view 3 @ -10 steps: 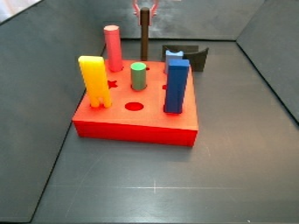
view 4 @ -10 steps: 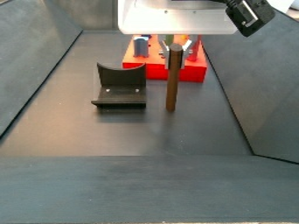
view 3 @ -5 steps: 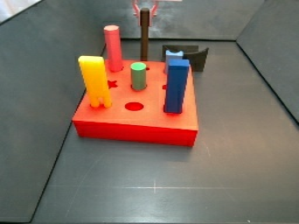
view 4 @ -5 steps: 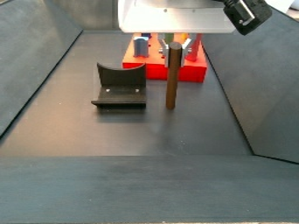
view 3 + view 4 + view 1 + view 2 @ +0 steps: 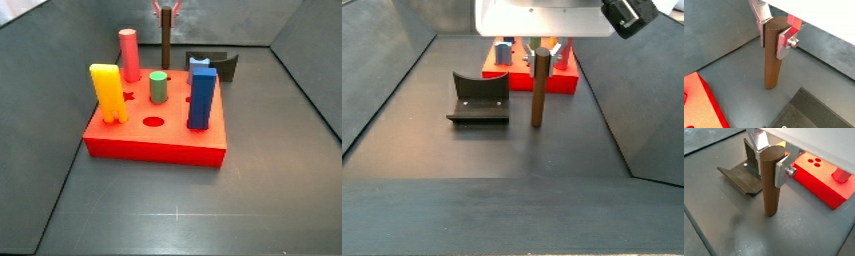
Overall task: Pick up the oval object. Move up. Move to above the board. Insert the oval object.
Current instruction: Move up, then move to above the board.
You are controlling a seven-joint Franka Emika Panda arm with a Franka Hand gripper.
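The gripper point(image 5: 775, 31) clasps the upright oval object point(image 5: 769, 183) near its top in its jaws; its foot is just off the table point(image 5: 502, 160); the board point(image 5: 154, 135) sits apart.

Quick count: one red board point(image 5: 154, 146) holding five pegs (one yellow point(image 5: 106, 93), one salmon-red point(image 5: 130, 55), one green point(image 5: 158, 87), two blue point(image 5: 202, 95)), plus one dark brown oval object point(image 5: 537, 90), one gripper point(image 5: 776, 31) clamped on it, and one fixture point(image 5: 480, 98).
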